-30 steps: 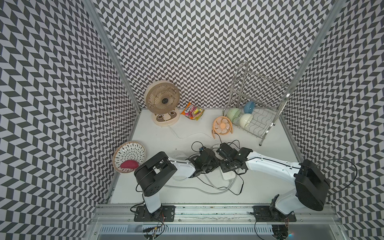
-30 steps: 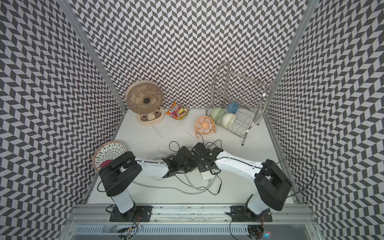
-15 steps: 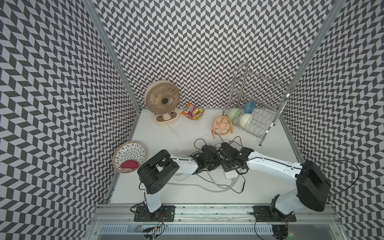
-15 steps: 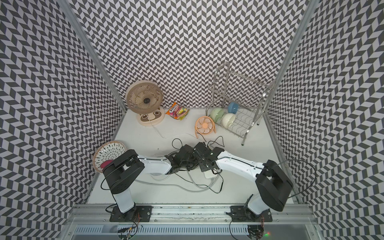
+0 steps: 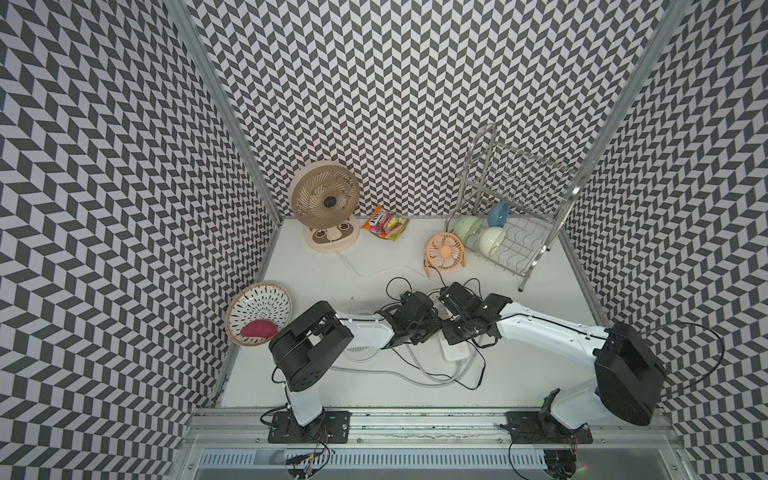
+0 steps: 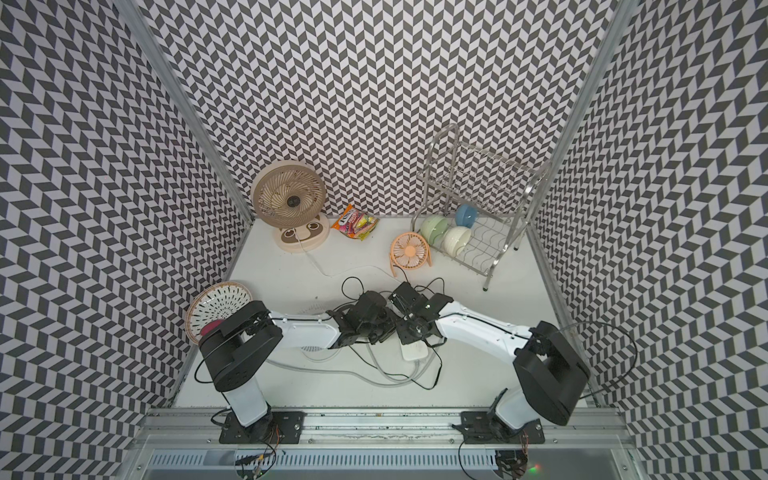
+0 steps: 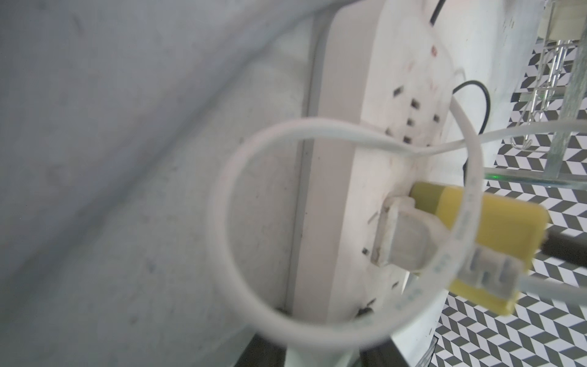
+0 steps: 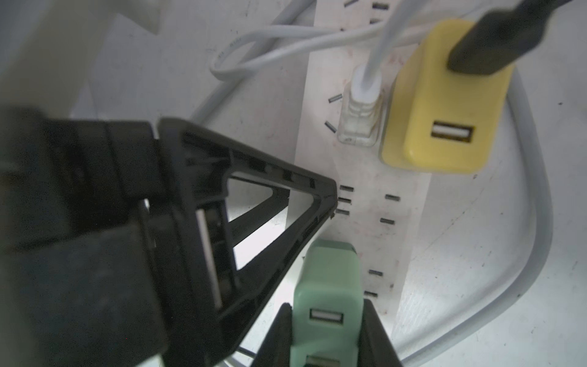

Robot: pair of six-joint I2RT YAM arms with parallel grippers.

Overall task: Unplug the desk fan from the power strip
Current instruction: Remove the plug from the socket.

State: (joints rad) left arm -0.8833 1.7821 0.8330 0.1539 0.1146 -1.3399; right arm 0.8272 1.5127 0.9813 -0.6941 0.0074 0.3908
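The white power strip (image 8: 365, 203) lies mid-table under both wrists, with only its front end (image 5: 455, 353) showing from above. A white plug (image 8: 360, 108) on a white cable and a yellow adapter (image 8: 444, 105) sit in it. My right gripper (image 8: 325, 314) is shut on a mint green adapter (image 8: 327, 279) standing on the strip. My left gripper (image 8: 333, 198) has its tips at the strip's edge. Its dark fingers (image 7: 263, 352) flank a white blur, so I cannot tell its grip. A beige desk fan (image 5: 324, 203) at the back left trails a white cable toward the strip.
A small orange fan (image 5: 445, 251) and a dish rack (image 5: 515, 232) with bowls stand at the back right. A white fan (image 5: 359, 316) lies under my left arm. A snack bag (image 5: 384, 224), a woven basket (image 5: 257, 313) and loose black and grey cables (image 5: 436, 378) are nearby.
My left wrist has barely moved. The loose cables in front of the strip have shifted. The right arm has shifted slightly to the right.
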